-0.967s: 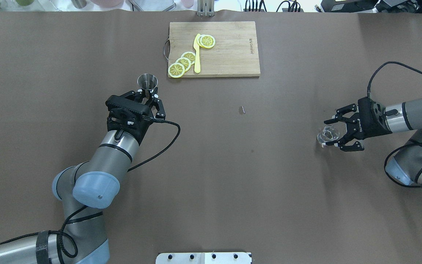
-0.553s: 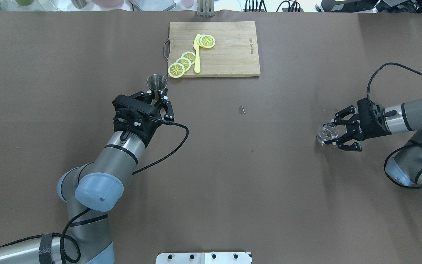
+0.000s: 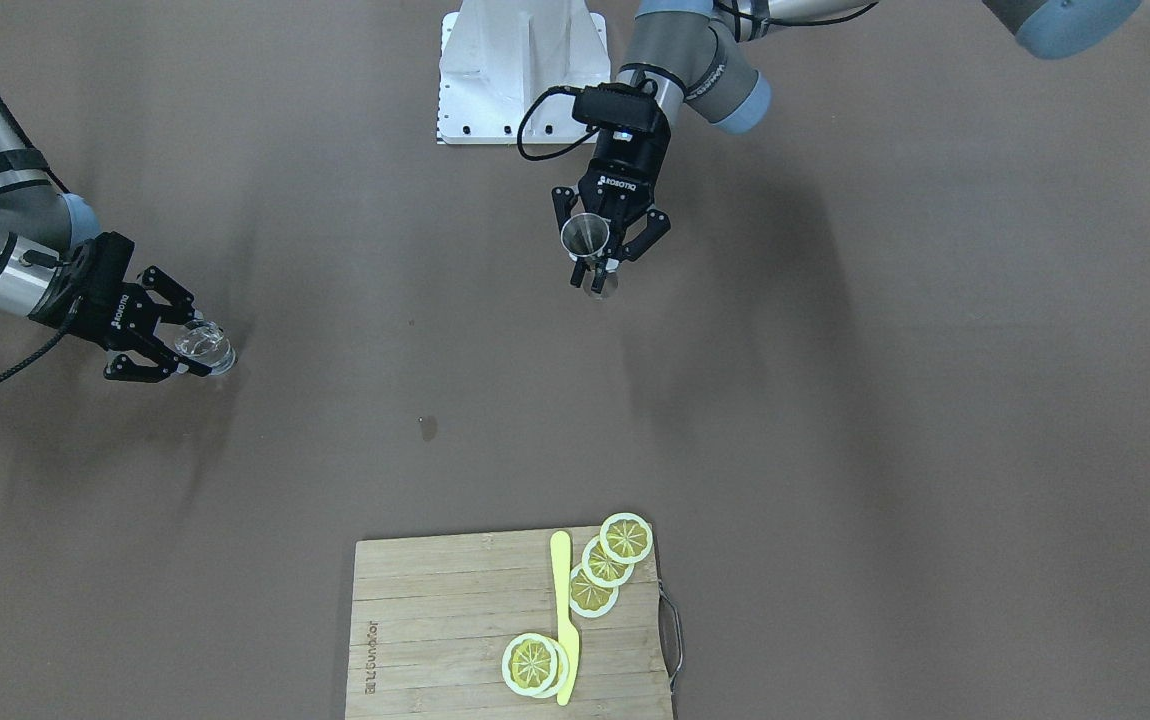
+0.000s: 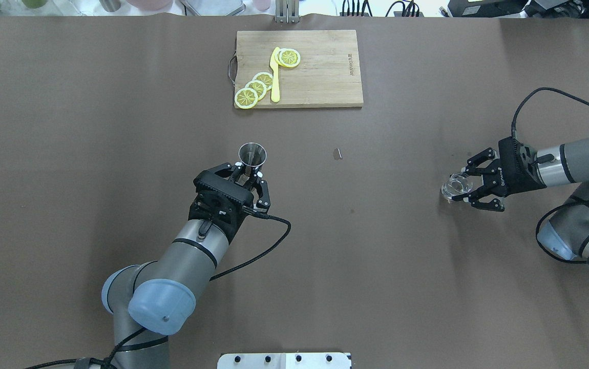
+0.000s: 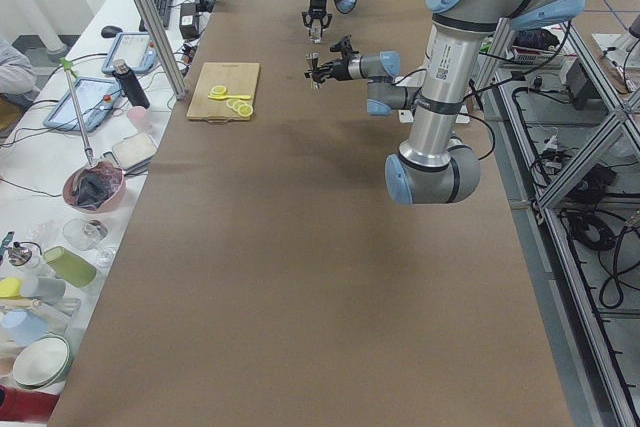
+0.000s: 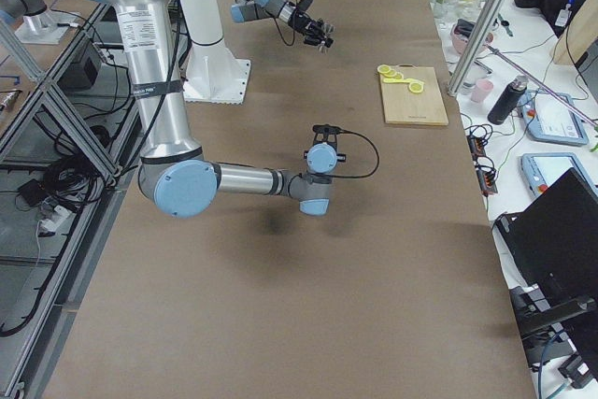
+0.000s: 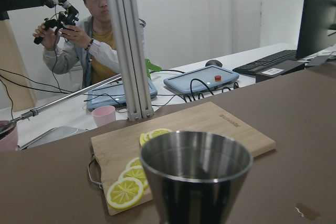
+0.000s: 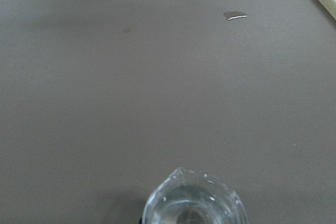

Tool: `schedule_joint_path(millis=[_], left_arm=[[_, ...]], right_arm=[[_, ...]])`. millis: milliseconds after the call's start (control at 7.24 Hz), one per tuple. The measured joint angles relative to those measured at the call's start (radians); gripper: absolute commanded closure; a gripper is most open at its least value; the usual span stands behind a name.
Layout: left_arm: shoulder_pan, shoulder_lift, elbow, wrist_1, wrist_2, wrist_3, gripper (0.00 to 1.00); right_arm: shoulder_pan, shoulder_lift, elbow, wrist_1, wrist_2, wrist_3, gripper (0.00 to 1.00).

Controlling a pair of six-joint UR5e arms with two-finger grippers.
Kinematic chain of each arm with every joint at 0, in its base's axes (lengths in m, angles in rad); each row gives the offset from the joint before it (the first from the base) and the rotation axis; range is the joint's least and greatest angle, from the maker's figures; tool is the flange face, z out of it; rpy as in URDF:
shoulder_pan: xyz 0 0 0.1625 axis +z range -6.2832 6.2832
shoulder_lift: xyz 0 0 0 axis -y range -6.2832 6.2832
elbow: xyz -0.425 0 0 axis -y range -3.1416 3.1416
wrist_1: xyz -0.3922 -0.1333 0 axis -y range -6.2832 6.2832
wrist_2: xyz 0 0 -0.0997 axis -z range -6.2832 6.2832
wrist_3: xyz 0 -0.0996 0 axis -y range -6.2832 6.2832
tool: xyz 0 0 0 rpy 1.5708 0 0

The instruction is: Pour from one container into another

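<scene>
The brown table (image 4: pixel 69 128) carries a wooden cutting board (image 4: pixel 325 77) at its far edge. A yellow plastic knife (image 4: pixel 274 74) and lemon slices (image 4: pixel 256 88) lie on the board.

Near the table's middle, the left gripper (image 4: pixel 248 173) is clenched on the narrow waist of the steel jigger (image 4: pixel 252 155) and holds it upright, clear of the surface. The jigger's open cone faces up. In the left wrist view its inside (image 7: pixel 197 161) is dark and mirror-like, so I cannot tell whether it holds any liquid. The lower cone is cut off there and largely covered by the fingers elsewhere.

Well apart, on the robot's right side, the right gripper (image 4: pixel 467 185) has its fingers pressed against the sides of the clear glass tumbler (image 4: pixel 456 185). The right wrist view shows only the rim (image 8: pixel 194 200), and its contents cannot be made out. A small wet mark (image 4: pixel 338 153) lies on the table between the two grippers.

A second ago the jigger hung just off the board's near left corner. It has since been carried toward the robot and the table's centre. The right gripper's fingers, then spread wide around the tumbler, have closed in on it, and the tumbler has stayed where it was.
</scene>
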Motion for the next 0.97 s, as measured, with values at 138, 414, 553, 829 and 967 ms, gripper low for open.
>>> schedule_joint_path(millis=[138,414,553,829,967], left_arm=[[0.005,-0.026,0.002,0.022,-0.001,0.008,1.0],[0.006,-0.052,0.007,0.037,-0.001,0.013,1.0],[0.004,-0.059,0.01,0.038,-0.001,0.015,1.0],[-0.018,-0.08,0.042,0.039,-0.003,0.014,1.0],[-0.033,-0.097,0.069,0.038,-0.006,0.013,1.0]], right_arm=[[0.014,0.001,0.005,-0.002,0.003,0.002,1.0],[0.048,0.008,0.012,-0.005,0.013,0.003,1.0],[0.066,0.014,0.015,-0.008,0.02,0.003,1.0],[0.111,0.04,0.019,-0.036,0.055,0.0,1.0],[0.135,0.059,0.024,-0.058,0.075,-0.002,1.0]])
